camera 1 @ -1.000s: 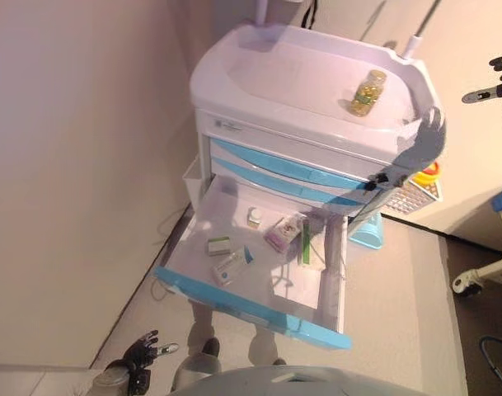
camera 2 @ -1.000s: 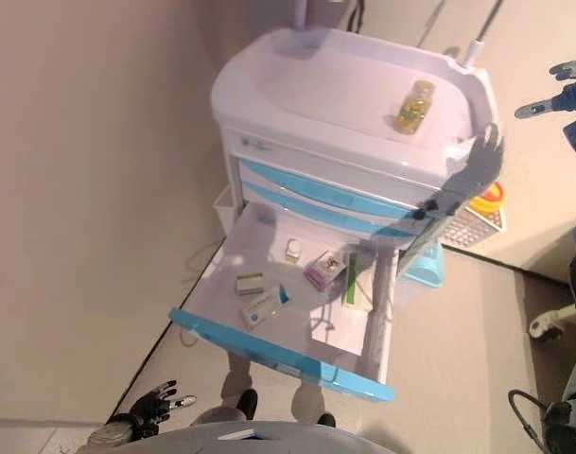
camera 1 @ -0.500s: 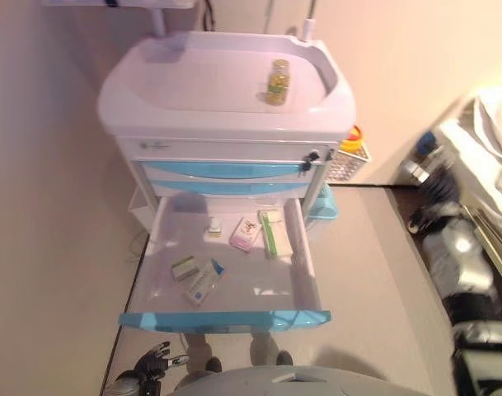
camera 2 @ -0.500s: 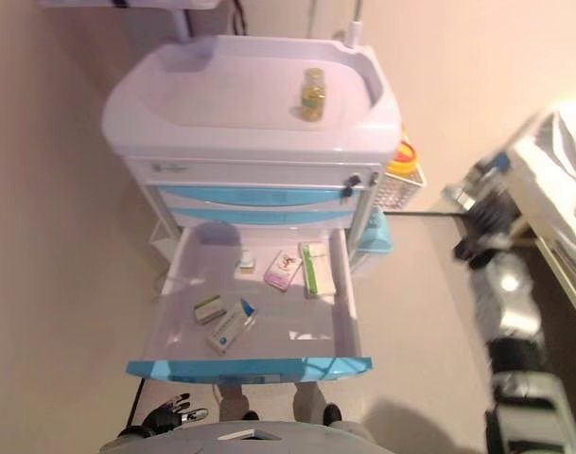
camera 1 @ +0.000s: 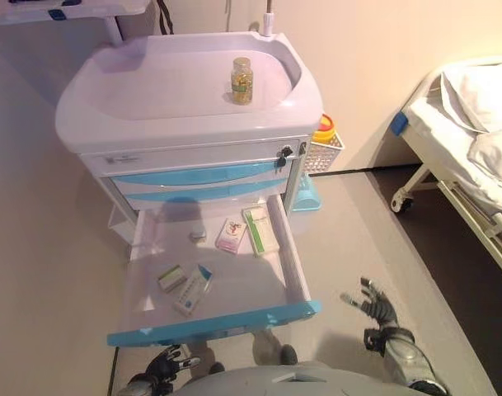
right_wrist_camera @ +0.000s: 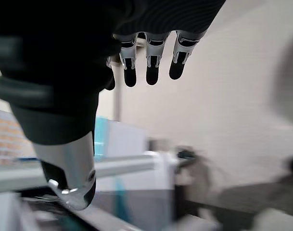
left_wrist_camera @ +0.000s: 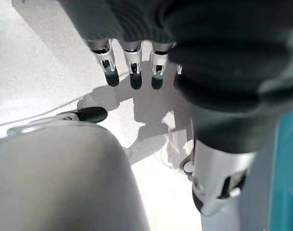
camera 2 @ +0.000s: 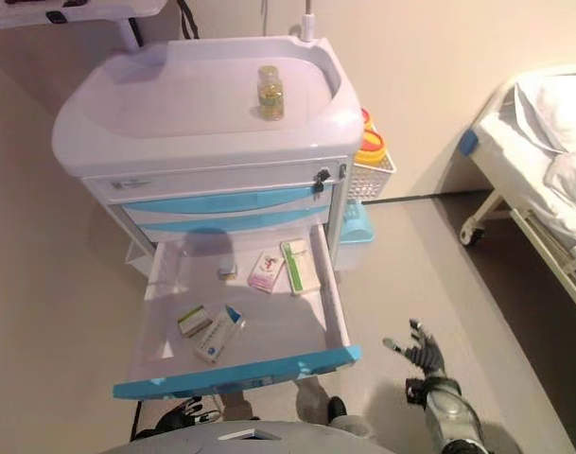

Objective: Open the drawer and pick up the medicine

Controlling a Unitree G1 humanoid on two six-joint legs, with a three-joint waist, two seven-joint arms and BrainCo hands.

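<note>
Your cart (camera 1: 185, 91) carries a small yellow-filled bottle (camera 1: 241, 80) upright on its top tray. No print on anything is legible. The bottom drawer (camera 1: 209, 272) stands pulled out, holding the medicine: a pink box (camera 1: 229, 235), a green-striped box (camera 1: 260, 231), two small boxes (camera 1: 185, 285) and a tiny vial (camera 1: 198, 235). Your right hand (camera 1: 374, 307) hangs beside the drawer, fingers spread, empty. Your left hand (camera 1: 164, 365) sits low below the drawer front, fingers relaxed, holding nothing.
</note>
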